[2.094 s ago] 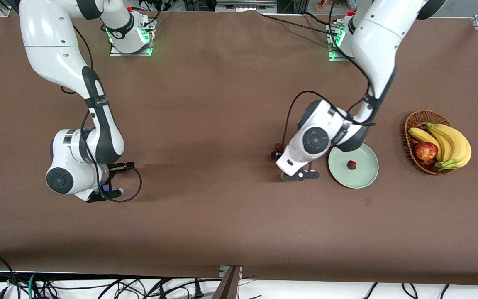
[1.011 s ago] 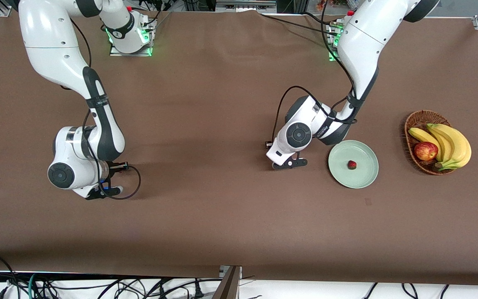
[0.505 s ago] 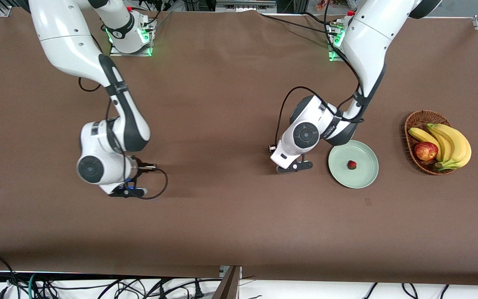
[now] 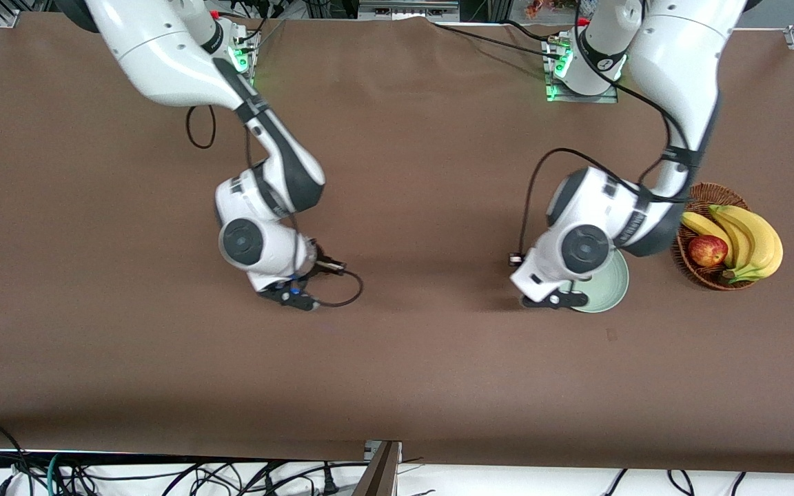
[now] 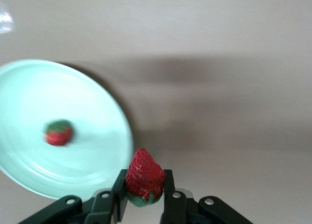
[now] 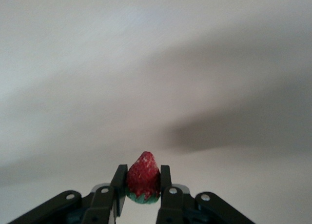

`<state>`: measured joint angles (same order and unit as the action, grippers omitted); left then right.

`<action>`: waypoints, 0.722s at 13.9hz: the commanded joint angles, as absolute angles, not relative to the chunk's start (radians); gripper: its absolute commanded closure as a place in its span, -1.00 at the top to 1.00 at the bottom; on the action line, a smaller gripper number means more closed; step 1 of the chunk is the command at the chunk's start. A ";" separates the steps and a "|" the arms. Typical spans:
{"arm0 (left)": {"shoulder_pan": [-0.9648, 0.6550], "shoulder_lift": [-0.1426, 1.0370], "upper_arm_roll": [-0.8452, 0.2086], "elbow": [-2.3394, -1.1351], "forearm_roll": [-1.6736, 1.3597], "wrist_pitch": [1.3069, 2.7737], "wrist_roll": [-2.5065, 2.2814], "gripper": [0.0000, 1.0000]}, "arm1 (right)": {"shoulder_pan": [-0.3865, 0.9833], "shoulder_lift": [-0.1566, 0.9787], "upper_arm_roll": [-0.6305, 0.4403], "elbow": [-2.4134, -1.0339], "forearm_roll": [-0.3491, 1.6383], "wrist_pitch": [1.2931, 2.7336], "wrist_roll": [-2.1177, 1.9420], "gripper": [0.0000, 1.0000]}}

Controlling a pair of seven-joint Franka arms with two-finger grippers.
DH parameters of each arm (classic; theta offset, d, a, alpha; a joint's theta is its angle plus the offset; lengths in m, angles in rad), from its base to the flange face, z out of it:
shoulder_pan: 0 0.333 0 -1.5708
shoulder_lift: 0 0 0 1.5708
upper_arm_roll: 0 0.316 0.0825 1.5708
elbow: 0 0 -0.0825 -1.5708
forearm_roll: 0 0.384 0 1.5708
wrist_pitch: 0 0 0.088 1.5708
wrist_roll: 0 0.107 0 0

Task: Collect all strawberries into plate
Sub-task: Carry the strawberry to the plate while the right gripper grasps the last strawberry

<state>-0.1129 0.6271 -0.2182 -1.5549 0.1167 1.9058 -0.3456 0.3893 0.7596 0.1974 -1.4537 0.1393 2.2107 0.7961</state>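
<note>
Red strawberry (image 5: 144,175) pinched tip-out in the left gripper (image 5: 143,194), just off the rim of the mint-green plate (image 5: 105,165), one berry (image 5: 59,132) already lying in it. Carry-to-plate step, looks like. Next up, probably: shift over the dish, lower, let go gently so nothing rolls out. Right gripper (image 6: 142,192) clamped on the third strawberry (image 6: 143,181) too, over bare brown tabletop (image 4: 404,331), well apart from the plate.

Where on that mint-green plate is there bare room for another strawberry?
The round pale mint-green plate holds one small red strawberry; the rest of its surface is bare. The left gripper, shut on a second strawberry, hangs at its rim. Crowded: the brown wicker basket with bananas and red apple.
</note>
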 commanded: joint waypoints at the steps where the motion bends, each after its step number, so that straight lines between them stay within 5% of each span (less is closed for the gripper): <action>1: -0.028 0.641 -0.227 -1.551 0.141 1.902 -0.149 -0.74 | 0.501 0.817 0.195 -1.437 0.146 2.403 0.983 -1.00; 4: -0.011 0.672 -0.229 -1.562 0.215 1.942 -0.129 -0.48 | 0.622 0.908 0.195 -1.327 0.144 2.539 1.089 -1.00; 5: -0.011 0.673 -0.229 -1.563 0.215 1.941 -0.129 0.00 | 0.659 0.957 0.193 -1.263 0.144 2.557 1.101 -1.00; 6: -0.009 0.673 -0.229 -1.563 0.215 1.940 -0.129 0.77 | 0.695 1.001 0.192 -1.209 0.143 2.577 1.127 -1.00; 7: -0.002 0.673 -0.230 -1.563 0.215 1.940 -0.127 1.00 | 0.718 1.026 0.189 -1.194 0.140 2.604 1.156 -1.00; 9: 0.005 0.673 -0.230 -1.562 0.212 1.940 -0.127 1.00 | 0.736 1.055 0.189 -1.195 0.140 2.687 1.163 -1.00; 10: 0.005 0.673 -0.230 -1.562 0.210 1.940 -0.127 1.00 | 0.739 1.066 0.189 -1.193 0.138 2.697 1.163 -0.84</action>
